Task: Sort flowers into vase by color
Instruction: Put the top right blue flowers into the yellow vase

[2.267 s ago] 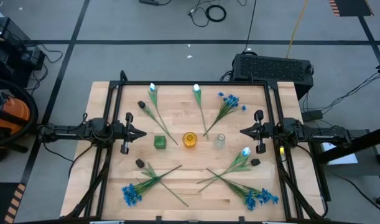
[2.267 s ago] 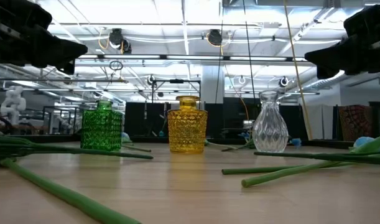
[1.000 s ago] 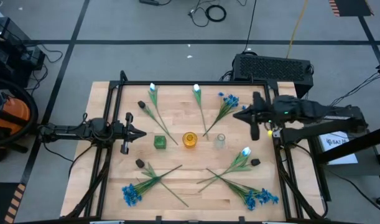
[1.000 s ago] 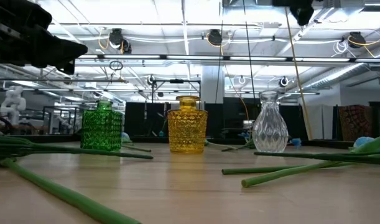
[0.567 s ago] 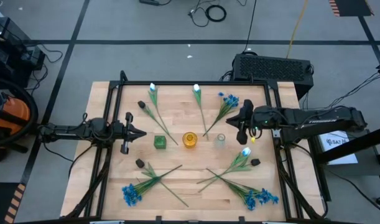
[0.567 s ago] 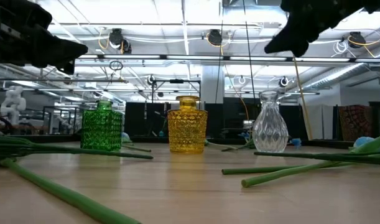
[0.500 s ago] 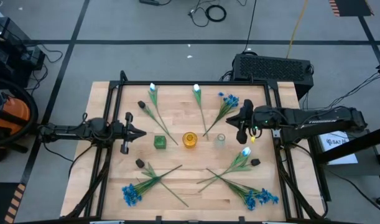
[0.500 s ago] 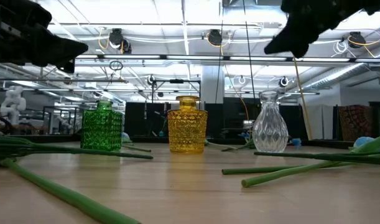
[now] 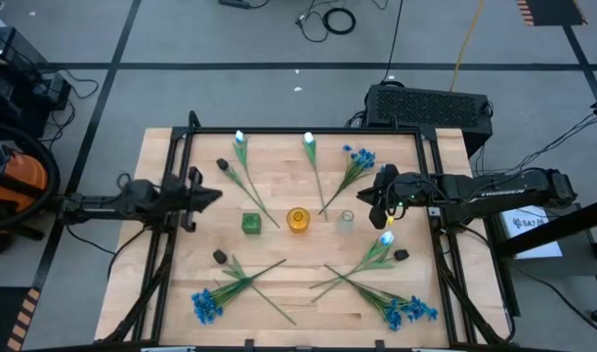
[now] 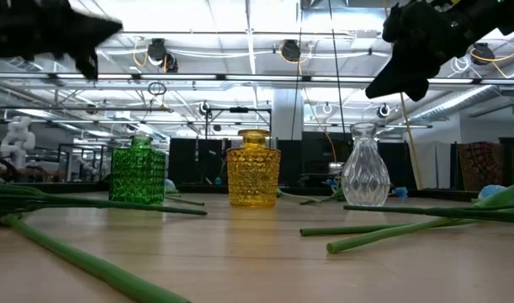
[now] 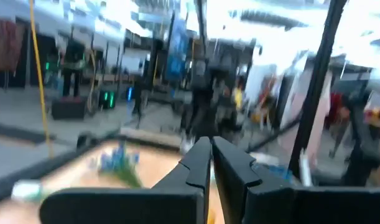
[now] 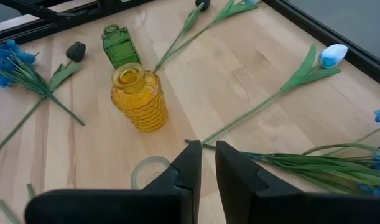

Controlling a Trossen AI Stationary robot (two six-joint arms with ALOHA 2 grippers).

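Observation:
Three small vases stand in a row mid-table: green [image 9: 251, 223], yellow [image 9: 297, 219] and clear glass [image 9: 346, 222]. Around them lie flowers on green stems: white tulip buds [image 9: 239, 139] [image 9: 309, 140] [image 9: 386, 239], blue clusters [image 9: 360, 156] [image 9: 207, 305] [image 9: 412, 311] and dark buds [image 9: 222, 164] [image 9: 219, 256] [image 9: 402, 255]. My right gripper [image 9: 375, 202] hangs in the air just right of the clear vase [image 12: 149, 171], tipped down, with a narrow gap between its fingers [image 12: 208, 163]. My left gripper [image 9: 216, 193] is shut [image 11: 211, 155], high above the table's left side.
A black metal frame [image 9: 298, 130] runs along the far edge and both sides of the wooden table. Stems cross on the near half [image 9: 264, 284] [image 9: 352, 279]. Bare wood [image 9: 298, 313] shows between the near flower groups.
My right arm has swung from the table's right edge toward the middle and tipped its gripper down beside the clear vase. In the last half second my left gripper has risen and shifted a little toward the far edge. Flowers and vases have stayed in place.

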